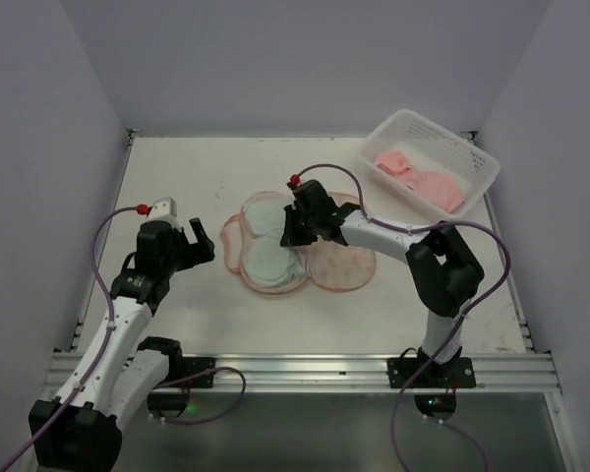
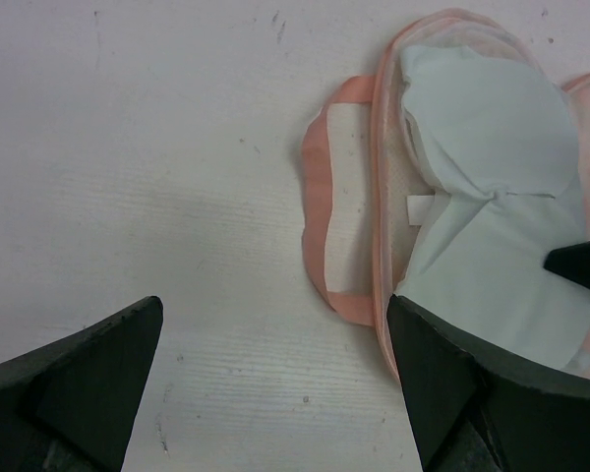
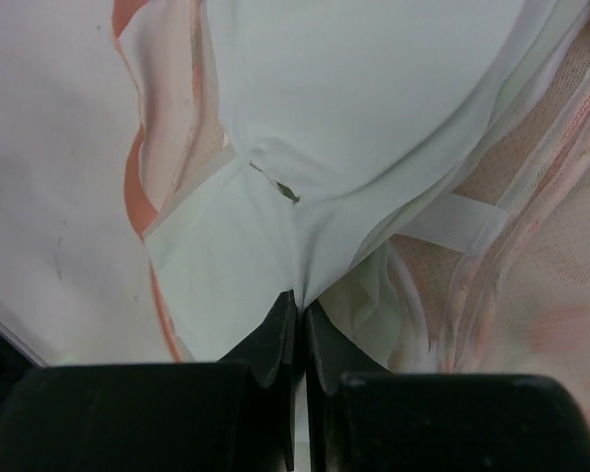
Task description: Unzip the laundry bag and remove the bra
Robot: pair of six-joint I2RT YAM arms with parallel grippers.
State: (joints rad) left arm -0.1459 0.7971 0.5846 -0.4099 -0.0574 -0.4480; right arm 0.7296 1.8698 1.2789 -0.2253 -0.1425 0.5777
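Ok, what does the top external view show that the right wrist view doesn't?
Only the top external view shows the white basket at the far right of the table and the left pincer, open, beside the pouch. Only the right wrist view shows up close the right pincer, its jaws shut on a pinch of the bra near the join of its cups. Both show the mint bra lying in the opened laundry bag.

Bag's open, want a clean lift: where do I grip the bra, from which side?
Grip the bra at its bridge between the cups, from above: fabric bunches into a thin fold there; the cups are broad. The right gripper is shut on that fold.
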